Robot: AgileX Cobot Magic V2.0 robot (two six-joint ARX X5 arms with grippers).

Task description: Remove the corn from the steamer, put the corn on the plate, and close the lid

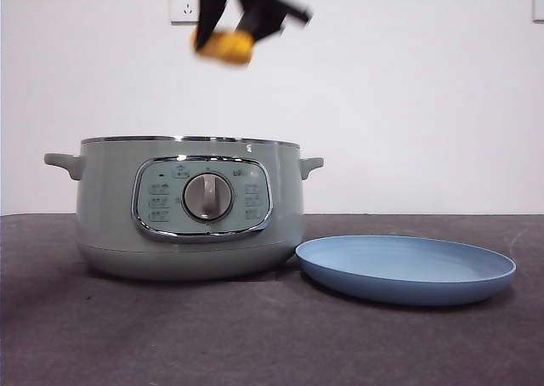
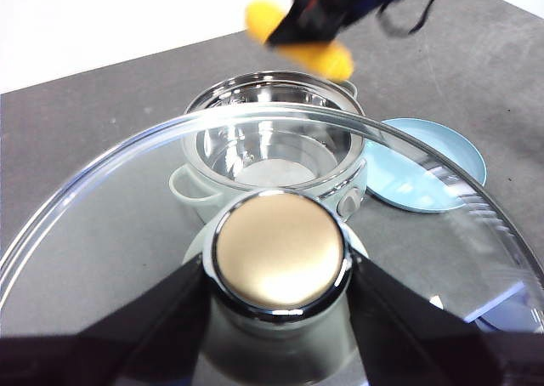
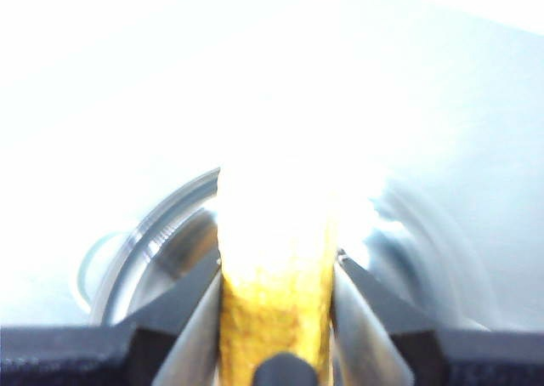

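Note:
The sage-green steamer stands open on the dark table, and its steel bowl looks empty. High above it my right gripper is shut on the yellow-orange corn, seen blurred in the front view and overexposed between the jaws in the right wrist view. The corn also shows above the pot in the left wrist view. My left gripper is shut on the knob of the glass lid, held up off the pot. The light-blue plate lies right of the steamer.
A white wall with a socket stands behind the table. The steamer's side handles stick out left and right. Dark tabletop stretches in front of the pot and plate.

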